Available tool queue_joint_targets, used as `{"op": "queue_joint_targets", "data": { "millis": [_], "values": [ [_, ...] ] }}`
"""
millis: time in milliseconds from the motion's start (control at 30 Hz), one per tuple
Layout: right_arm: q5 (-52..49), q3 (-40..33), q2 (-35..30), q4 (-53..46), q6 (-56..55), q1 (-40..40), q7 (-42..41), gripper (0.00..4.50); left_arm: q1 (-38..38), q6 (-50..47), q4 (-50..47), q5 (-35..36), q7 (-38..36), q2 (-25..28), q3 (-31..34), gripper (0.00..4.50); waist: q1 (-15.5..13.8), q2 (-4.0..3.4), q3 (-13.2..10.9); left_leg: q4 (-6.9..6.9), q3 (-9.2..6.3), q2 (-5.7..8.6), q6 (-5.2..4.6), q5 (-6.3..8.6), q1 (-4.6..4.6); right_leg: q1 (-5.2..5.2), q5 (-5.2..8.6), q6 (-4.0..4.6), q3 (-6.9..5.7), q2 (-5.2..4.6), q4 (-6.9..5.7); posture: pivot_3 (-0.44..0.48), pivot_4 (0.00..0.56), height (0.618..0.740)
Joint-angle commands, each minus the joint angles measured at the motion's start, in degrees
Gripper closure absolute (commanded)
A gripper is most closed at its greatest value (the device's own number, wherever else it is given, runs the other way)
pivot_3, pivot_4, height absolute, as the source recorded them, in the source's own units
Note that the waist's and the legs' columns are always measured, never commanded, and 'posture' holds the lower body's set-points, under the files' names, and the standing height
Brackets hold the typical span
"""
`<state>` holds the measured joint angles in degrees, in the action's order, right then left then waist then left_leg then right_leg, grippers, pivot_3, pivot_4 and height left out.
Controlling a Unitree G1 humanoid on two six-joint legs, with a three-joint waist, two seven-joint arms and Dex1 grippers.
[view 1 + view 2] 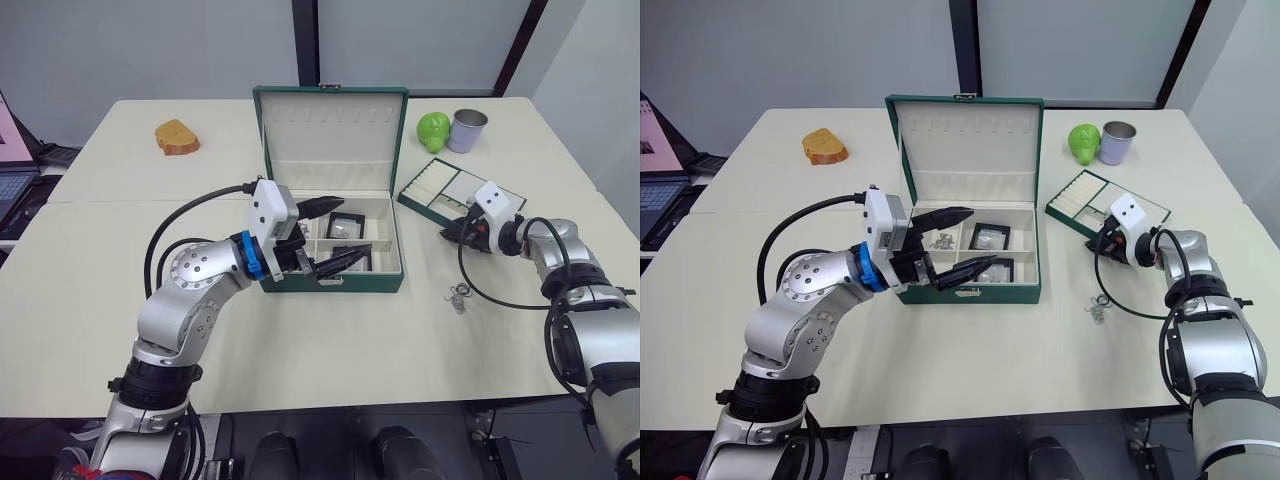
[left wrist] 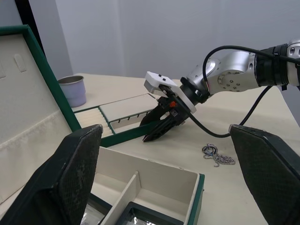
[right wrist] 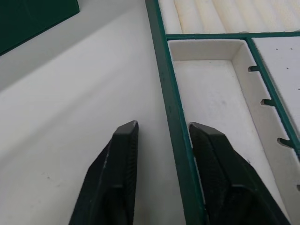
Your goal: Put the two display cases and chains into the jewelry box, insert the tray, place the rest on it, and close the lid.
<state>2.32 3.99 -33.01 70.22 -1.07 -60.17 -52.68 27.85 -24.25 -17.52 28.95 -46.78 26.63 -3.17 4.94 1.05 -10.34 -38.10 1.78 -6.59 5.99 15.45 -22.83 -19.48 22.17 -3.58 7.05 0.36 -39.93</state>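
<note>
Left gripper [image 1: 330, 235]: wide open, holds nothing, hovers over the middle of the jewelry box [image 1: 333, 283], one finger above, one near the front wall.

Right gripper [image 1: 452, 234]: part open, straddling the near rim of the tray [image 3: 176, 117]; one finger outside on the table [image 1: 300, 350], other inside a compartment. Not yet clamped, judging by wrist view.

Rest of jewellery [image 1: 459, 297]: silvery heap w/ ring loops, on table right of the box, just in front of right gripper, apart from tray.

Display cases [image 1: 347, 228]: two, both already in box compartments, right-hand side. Chains [image 1: 943, 240]: small silvery bits in rear-left compartment.

Lid [image 1: 331, 125]: upright, open, hooks showing.

Far edge: green apple [image 1: 433, 130], metal cup [image 1: 467, 130] behind tray; bread piece [image 1: 177, 137] far left.

Risks: thin rim grip may slip or tilt tray on lift; tray swing could hit left gripper over the box, or sweep the heap off the table edge.
</note>
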Motion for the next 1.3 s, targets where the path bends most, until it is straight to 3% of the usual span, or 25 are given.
{"op": "queue_joint_targets", "data": {
  "millis": [33, 200, 567, 733, 967, 1167, 1300],
  "values": [
    [0.36, -1.00, -0.11, 0.30, -1.20, -1.33, 0.35, 3.57, 0.42, 0.80, -1.99, -0.04, 0.21, -0.35, -0.13, 0.00, 0.00, 0.00, 0.00, 0.00, 0.00, 0.00, 0.00, 0.00, 0.00, 0.00, 0.00, 0.00, 0.00, 0.00, 0.00, 0.000, 0.150, 0.740],
    [0.75, -1.55, -0.05, 0.33, -1.44, -1.28, 0.47, 4.47, 1.16, 0.91, -1.28, -0.03, -0.21, -0.30, 0.16, 0.00, 0.00, 0.00, 0.00, 0.00, 0.00, 0.00, 0.00, 0.00, 0.00, 0.01, 0.00, 0.00, -0.01, 0.00, 0.00, 0.000, 0.150, 0.740],
    [-0.60, -3.77, -2.81, -1.37, -1.30, -1.59, -0.80, 4.47, 2.14, 1.44, -0.67, -0.10, -0.75, -0.84, -0.01, 0.00, -0.05, -0.01, -0.01, 0.00, -0.01, 0.00, 0.00, 0.00, -0.01, 0.04, 0.00, 0.00, -0.02, 0.00, 0.01, 0.000, 0.150, 0.740],
    [-3.21, -5.30, -7.12, -9.40, 1.87, -0.07, -8.85, 4.47, 1.10, 3.10, -1.43, 0.11, -0.55, -0.54, 1.66, 0.00, -0.18, -0.05, -0.03, 0.00, 0.00, 0.02, 0.00, 0.00, -0.03, 0.04, 0.00, 0.00, -0.02, -0.02, 0.04, 0.000, 0.150, 0.740],
    [-11.59, -7.44, -14.90, -42.15, 18.91, 13.29, -18.71, 4.47, -7.35, 3.64, -7.17, 1.27, 0.30, 2.19, 5.33, 0.00, -0.32, -0.06, -0.02, 0.03, 0.00, -0.01, 0.00, 0.00, -0.06, 0.05, 0.00, -0.01, -0.01, -0.01, 0.08, 0.000, 0.150, 0.740],
    [-21.07, -11.47, -22.77, -70.20, 35.33, 24.78, -21.10, 4.47, -17.38, 1.95, -13.90, 3.21, 2.59, 4.52, 10.80, 0.00, -0.57, -0.15, -0.07, 0.03, -0.03, 0.00, 0.00, 0.00, -0.04, 0.05, 0.00, -0.01, 0.01, -0.02, 0.07, 0.000, 0.150, 0.740],
    [-27.62, -13.21, -26.25, -82.25, 43.86, 28.80, -21.33, 4.47, -23.78, 1.05, -18.18, 4.54, 5.09, 4.63, 13.38, 0.00, -0.89, -0.14, -0.08, 0.05, -0.09, 0.00, -0.01, 0.01, -0.02, 0.07, 0.00, -0.01, -0.01, -0.02, 0.09, 0.000, 0.150, 0.740]
  ]
}}
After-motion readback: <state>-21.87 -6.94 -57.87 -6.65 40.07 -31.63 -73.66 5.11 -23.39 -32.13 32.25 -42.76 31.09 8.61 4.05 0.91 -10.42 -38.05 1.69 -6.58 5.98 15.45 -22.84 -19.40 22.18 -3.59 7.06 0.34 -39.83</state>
